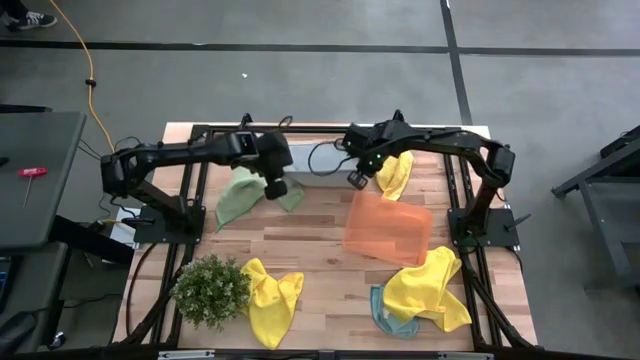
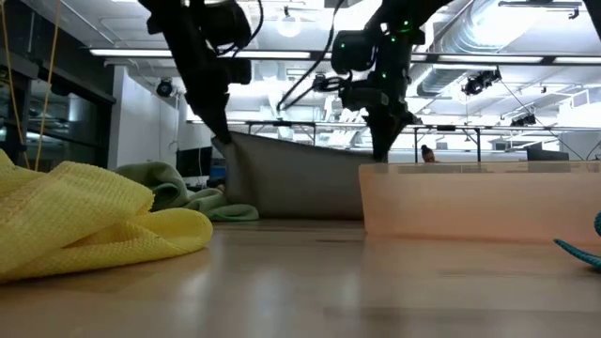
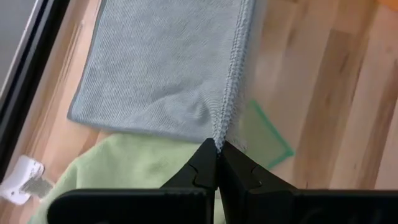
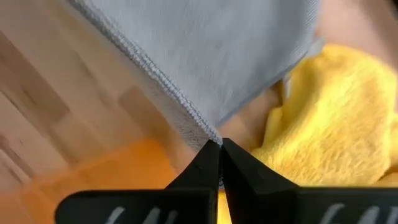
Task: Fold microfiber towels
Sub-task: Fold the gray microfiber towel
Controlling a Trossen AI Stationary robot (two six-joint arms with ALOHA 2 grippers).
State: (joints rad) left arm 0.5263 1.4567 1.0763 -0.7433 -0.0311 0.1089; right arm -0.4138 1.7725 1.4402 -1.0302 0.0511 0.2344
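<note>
near edge of the table [image 1: 330,270]: potted plant [image 1: 211,290] at the near left corner, a yellow towel [image 1: 272,298] just beside it, and toward the near right corner a second yellow towel [image 1: 430,288] lying over a teal towel [image 1: 385,313]. mid table, right of centre: translucent orange bin [image 1: 388,227]. behind that, toward the far edge, a grey towel [image 1: 325,158] is stretched between both arms and lifted off the wood, hanging as a sagging sheet in the low view. left gripper [image 3: 217,148] fingers pressed together, pinching the grey towel's stitched edge at one corner, above a pale green towel [image 1: 243,196] bunched on the far left part of the table. right gripper [image 4: 219,144] also clamped, pinching the opposite corner of the grey towel, above the bin's far edge. a third yellow towel [image 1: 396,172] sits just beside it near the far right.
</note>
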